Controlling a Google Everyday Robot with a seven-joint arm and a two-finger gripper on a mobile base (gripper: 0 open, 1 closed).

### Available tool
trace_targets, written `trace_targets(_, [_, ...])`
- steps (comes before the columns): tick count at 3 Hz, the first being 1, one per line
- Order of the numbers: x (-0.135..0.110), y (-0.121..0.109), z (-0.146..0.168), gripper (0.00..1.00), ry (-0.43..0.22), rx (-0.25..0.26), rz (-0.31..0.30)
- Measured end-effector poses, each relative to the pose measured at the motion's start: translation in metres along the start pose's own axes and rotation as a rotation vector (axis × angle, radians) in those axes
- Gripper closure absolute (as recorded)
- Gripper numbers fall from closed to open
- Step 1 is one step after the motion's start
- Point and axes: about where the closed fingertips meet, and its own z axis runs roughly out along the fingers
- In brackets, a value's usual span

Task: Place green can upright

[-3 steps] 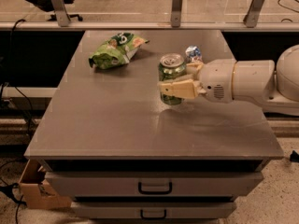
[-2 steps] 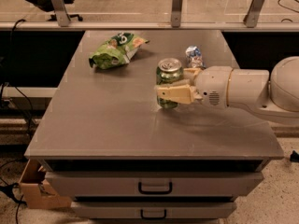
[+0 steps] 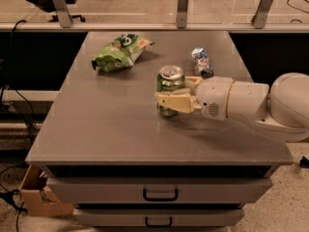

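Grey, matte metal forms the flat bench, with two handled drawers beneath. Over its right side the smooth, rounded white arm has shifted a little leftward and lower than a second ago. A crinkled green snack bag lies at the back left, unmoved. The beige hand is clamped around the green can, one blocky finger across its front. The can stands upright near the bench's middle, its mottled cylinder now down at the surface, silver top showing. A slim silver-and-blue can lies on its side just behind.
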Motion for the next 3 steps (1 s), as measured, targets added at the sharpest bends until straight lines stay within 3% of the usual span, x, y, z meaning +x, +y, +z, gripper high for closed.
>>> trace_targets(2, [0.0089, 0.0020, 0.0078, 1.00, -0.013, 0.022, 0.002])
trace_targets(3, [0.0078, 0.0036, 0.0093, 0.83, -0.012, 0.019, -0.001])
